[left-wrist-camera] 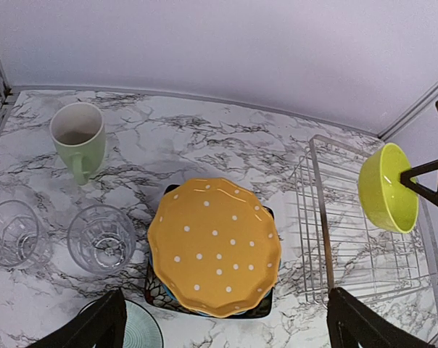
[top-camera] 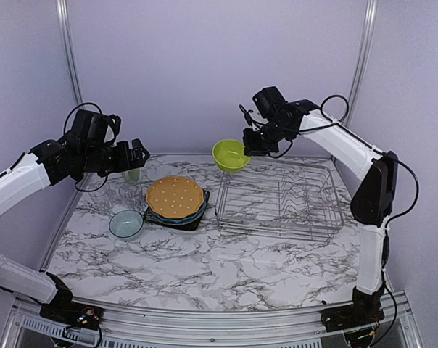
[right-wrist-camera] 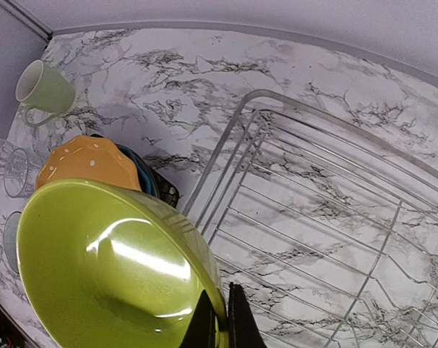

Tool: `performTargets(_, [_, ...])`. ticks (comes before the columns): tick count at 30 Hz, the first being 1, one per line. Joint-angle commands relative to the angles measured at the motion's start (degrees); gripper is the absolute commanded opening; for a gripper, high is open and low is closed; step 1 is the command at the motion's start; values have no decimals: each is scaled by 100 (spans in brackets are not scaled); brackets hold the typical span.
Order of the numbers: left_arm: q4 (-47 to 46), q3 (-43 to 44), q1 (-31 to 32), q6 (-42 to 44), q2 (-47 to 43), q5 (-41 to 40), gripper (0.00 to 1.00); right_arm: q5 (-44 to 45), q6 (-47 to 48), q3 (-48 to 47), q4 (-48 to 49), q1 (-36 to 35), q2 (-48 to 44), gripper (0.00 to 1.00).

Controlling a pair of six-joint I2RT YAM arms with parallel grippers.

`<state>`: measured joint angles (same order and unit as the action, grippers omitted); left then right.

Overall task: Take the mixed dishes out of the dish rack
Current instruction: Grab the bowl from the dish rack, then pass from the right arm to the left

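Observation:
My right gripper [top-camera: 246, 148] is shut on the rim of the lime green bowl [top-camera: 230, 155] and holds it in the air over the left end of the dish rack [top-camera: 281, 199]. The right wrist view shows the bowl [right-wrist-camera: 110, 275] pinched between the fingers [right-wrist-camera: 222, 319]. The rack's wires hold nothing else. The orange dotted plate [top-camera: 175, 197] lies on the blue plate [right-wrist-camera: 135, 170] and the dark square plate [left-wrist-camera: 157, 293]. My left gripper [top-camera: 139, 154] is open and empty above the pale green mug [left-wrist-camera: 77, 139].
Two clear glasses [left-wrist-camera: 101, 237] [left-wrist-camera: 12, 233] stand left of the plate stack. The small pale bowl [top-camera: 125, 224] sits in front of them. The back wall is close behind the rack and the mug.

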<state>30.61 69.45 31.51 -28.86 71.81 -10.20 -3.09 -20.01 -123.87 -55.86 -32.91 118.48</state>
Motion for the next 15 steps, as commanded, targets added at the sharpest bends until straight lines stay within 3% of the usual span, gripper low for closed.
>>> performTargets(1, [173,343,523,-248,289,-186,99,521,-266,-307,-101,-436,-149,0])
performTargets(15, [-202,414,1360,-805,966,-330,96,1190,-603,-381,71,-1586,-29,0])
